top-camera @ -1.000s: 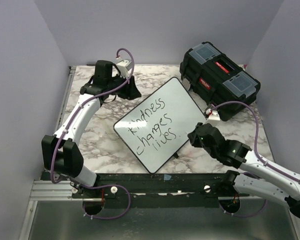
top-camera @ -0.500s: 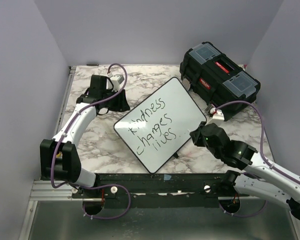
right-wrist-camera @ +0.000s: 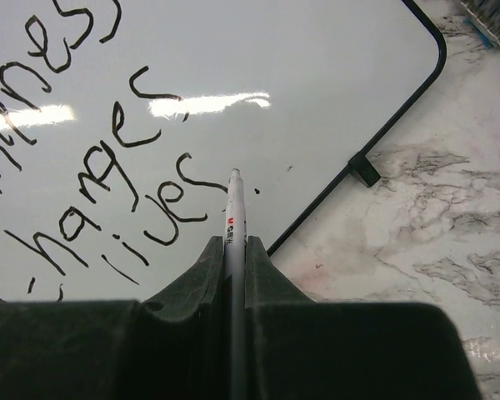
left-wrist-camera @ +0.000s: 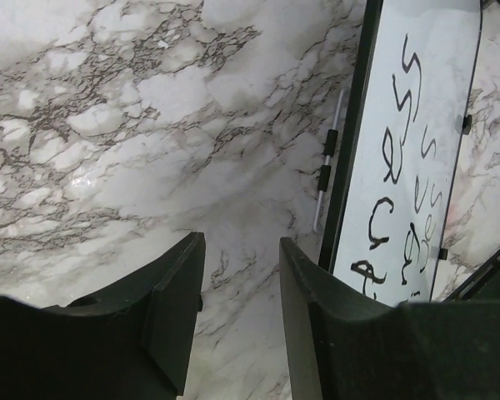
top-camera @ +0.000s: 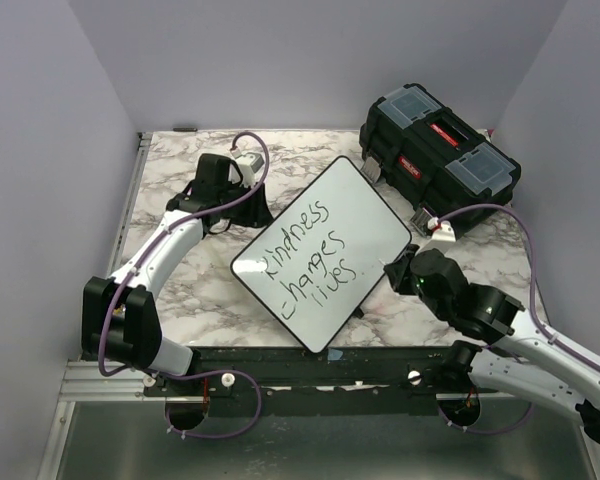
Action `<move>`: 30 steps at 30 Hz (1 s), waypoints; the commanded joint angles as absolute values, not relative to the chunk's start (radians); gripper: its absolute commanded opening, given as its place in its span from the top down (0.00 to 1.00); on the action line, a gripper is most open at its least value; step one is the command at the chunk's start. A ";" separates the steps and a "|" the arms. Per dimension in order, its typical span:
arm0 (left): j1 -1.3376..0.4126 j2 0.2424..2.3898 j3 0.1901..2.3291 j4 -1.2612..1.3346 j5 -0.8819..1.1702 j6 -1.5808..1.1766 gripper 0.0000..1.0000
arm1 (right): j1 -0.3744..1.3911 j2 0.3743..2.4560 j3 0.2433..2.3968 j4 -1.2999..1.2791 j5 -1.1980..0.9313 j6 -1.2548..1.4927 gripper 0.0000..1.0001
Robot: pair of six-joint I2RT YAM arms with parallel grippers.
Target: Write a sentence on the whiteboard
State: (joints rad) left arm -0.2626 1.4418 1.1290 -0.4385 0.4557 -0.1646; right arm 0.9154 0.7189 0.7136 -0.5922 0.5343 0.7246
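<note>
- The marble table [top-camera: 180, 290] fills the overhead view, which alone takes in the whole scene.
- The whiteboard [top-camera: 365, 215] is propped at a tilt at centre frame, turned diamond-wise. The right wrist view adds a small black foot on its frame.
- The black toolbox [top-camera: 440, 160] sits upper right, just beside the board's top corner, and shows only from above.
- The sentence [top-camera: 308, 255] reads "kindness changes lives" in three slanted lines. The wrist views catch only fragments.
- The left gripper [left-wrist-camera: 242, 254] is spread, with nothing but bare marble between its fingers, left of the board.
- The right gripper [right-wrist-camera: 235, 250] is pinched tight on a white marker [right-wrist-camera: 234, 208]. The tip is over the board beside "lives"; whether it touches, I cannot tell.
- A thin white stick [left-wrist-camera: 327, 162] lies just beside the board's frame, seen only by the left wrist.
</note>
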 commanded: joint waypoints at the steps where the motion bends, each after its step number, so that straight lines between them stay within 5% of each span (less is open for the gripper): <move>1: -0.312 1.462 1.146 -0.422 0.457 -0.195 0.57 | 0.917 0.692 0.746 -0.632 0.562 0.717 0.99; 30: -0.494 1.706 1.438 -0.476 0.428 -0.206 0.57 | 0.917 0.697 0.741 -0.637 0.567 0.715 0.99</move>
